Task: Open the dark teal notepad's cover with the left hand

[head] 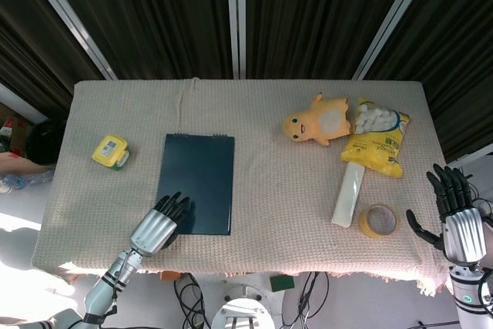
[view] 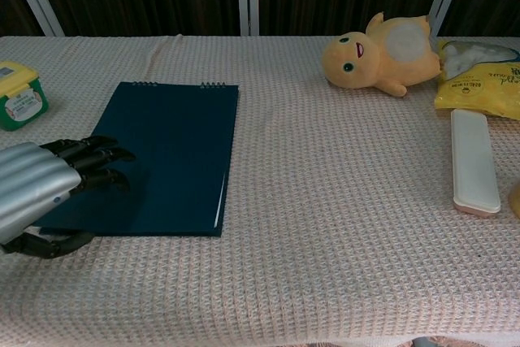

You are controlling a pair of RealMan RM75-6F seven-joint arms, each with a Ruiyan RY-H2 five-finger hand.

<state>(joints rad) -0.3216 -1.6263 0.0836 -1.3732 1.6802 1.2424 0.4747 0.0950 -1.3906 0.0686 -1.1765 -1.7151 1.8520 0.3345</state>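
The dark teal notepad (head: 196, 183) lies flat on the left half of the table (head: 254, 113), its spiral binding at the 12 o'clock edge. In the chest view its cover is raised slightly at the near right corner, where a thin pale line of pages shows (view: 219, 201).

The left hand (head: 158, 225) rests at the notepad's 7 o'clock corner, dark fingertips (view: 110, 156) lying on the cover, fingers together and extended; whether the thumb below is under the cover's edge cannot be told. The right hand (head: 454, 217) stands off the table's 4 o'clock corner, fingers spread and upright, holding nothing.

Open cloth runs between the notepad's right edge and the objects at 3 o'clock. A yellow lidded box (head: 110, 152) sits near the notepad at 9 o'clock, apart from it.

A beige waffle-weave cloth covers the table; dark pleated curtains with white rails stand behind.

At 2 o'clock: a soft yellow plush dinosaur-like toy, beside it a crinkled yellow snack bag (head: 374, 136) with white pieces showing. A white oblong case (head: 348, 194) lies below the bag, its far end touching it; a yellow tape roll (head: 377, 220) lies just beside the case's near end.
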